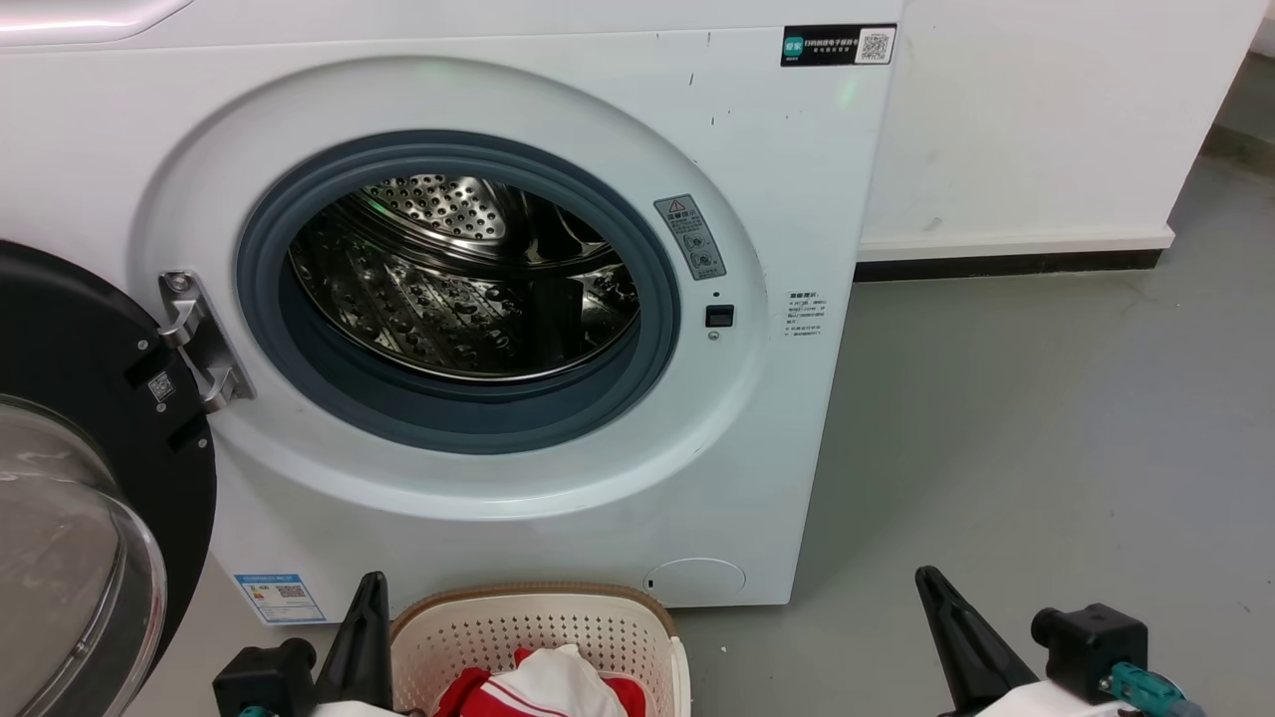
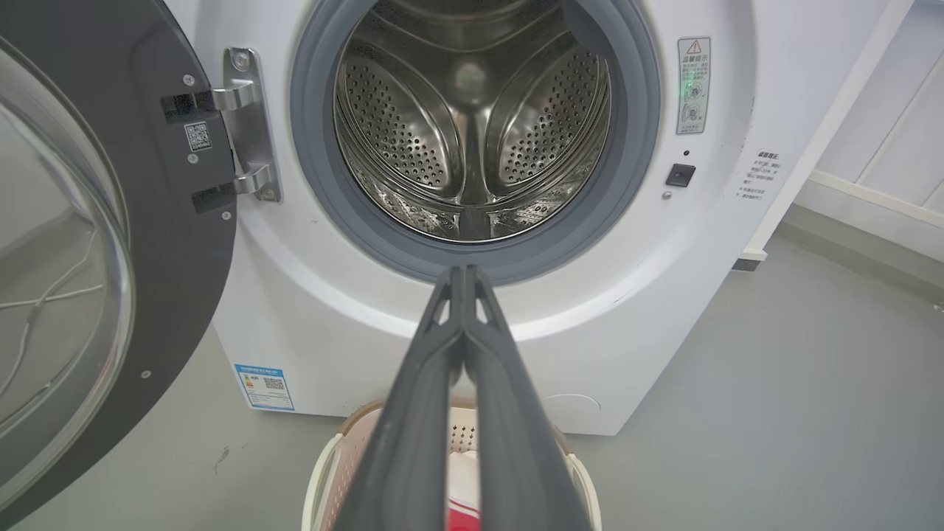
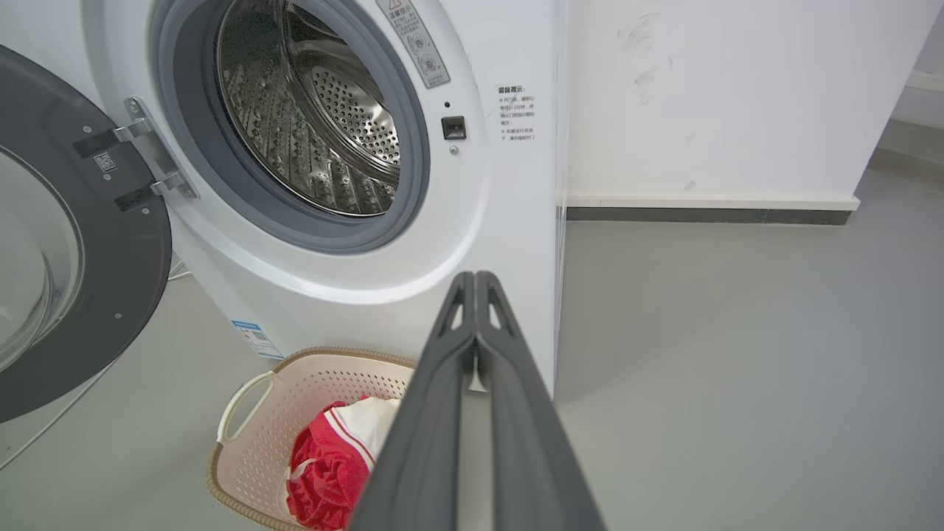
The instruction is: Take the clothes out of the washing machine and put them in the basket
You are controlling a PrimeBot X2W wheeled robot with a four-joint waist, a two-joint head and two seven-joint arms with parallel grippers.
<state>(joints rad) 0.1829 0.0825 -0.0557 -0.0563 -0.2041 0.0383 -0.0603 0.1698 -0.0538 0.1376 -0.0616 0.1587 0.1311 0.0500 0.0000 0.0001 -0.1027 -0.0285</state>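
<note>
One washing machine point(image 1: 787, 199) fills the upper frame, with one open door point(image 1: 70, 329) at the left and one steel drum point(image 1: 458, 279). One basket point(image 1: 518, 622) sits at bottom centre with one heap of clothes point(image 1: 558, 687), garments uncountable. Two grippers at the bottom: left gripper point(image 1: 374, 593), right gripper point(image 1: 931, 588).

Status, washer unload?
Left claw, right claw shut, empty. Red-and-white fabric clothes in cream perforated plastic basket. White front-loading washing machine: steel drum looks empty. Black-framed glass door open, nothing blocking.
</note>
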